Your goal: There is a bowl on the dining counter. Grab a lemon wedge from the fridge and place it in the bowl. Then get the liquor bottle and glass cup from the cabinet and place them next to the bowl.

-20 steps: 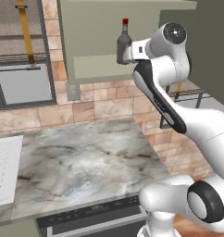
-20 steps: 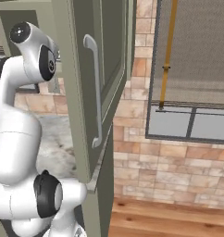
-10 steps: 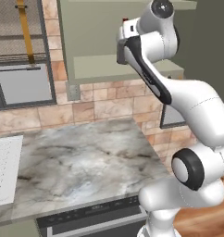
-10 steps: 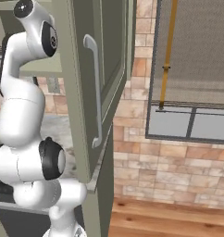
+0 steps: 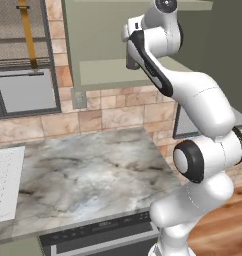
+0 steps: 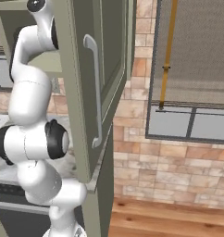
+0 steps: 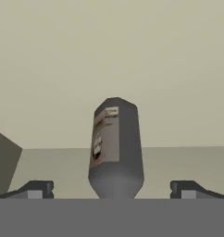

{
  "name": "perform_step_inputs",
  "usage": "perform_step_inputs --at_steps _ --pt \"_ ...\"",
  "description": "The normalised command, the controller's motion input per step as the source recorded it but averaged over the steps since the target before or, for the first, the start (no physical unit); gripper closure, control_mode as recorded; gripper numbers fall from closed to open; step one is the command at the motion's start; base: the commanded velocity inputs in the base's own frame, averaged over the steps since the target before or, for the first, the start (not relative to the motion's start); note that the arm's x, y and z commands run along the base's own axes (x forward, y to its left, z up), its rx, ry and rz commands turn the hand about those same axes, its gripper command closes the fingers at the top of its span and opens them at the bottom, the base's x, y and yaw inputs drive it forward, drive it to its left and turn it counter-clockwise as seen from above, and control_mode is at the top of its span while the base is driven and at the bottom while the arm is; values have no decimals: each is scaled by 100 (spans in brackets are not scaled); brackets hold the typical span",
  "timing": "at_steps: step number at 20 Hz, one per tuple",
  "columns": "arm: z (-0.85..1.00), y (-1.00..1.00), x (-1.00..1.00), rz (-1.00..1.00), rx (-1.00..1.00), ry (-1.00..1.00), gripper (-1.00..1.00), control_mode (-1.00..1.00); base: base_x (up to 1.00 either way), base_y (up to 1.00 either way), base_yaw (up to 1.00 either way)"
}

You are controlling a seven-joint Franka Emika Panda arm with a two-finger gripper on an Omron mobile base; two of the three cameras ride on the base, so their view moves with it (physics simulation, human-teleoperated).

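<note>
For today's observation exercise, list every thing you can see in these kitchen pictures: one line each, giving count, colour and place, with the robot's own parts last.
Liquor bottle: one, dark grey with a label, between the tool's finger tips in the hand view, with gaps on both sides.
Cabinet: one, olive green, on the wall above the counter.
Cabinet door: one, olive green with a grey handle, swung open, near the right base camera.
Counter: one, grey-brown marble, below the cabinet.
Wall: tan and brown brick, behind the counter.
Windows: grey frames with mesh blinds and a yellow strap, one on each side.
Floor: brown wood.
Arm: one, white with dark joints, reaching up to the cabinet.
Tool: one, dark finger tips, open around the bottle.
</note>
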Motion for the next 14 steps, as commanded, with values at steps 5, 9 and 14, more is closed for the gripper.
perform_step_inputs --at_steps 5,9,14 --pt "-18 0 49 7 0 0 -100 -100 0 0 0" --pt "-7 0 42 7 0 0 -100 -100 0 0 0" --pt "1 0 37 5 0 -3 -100 -100 0 0 0"
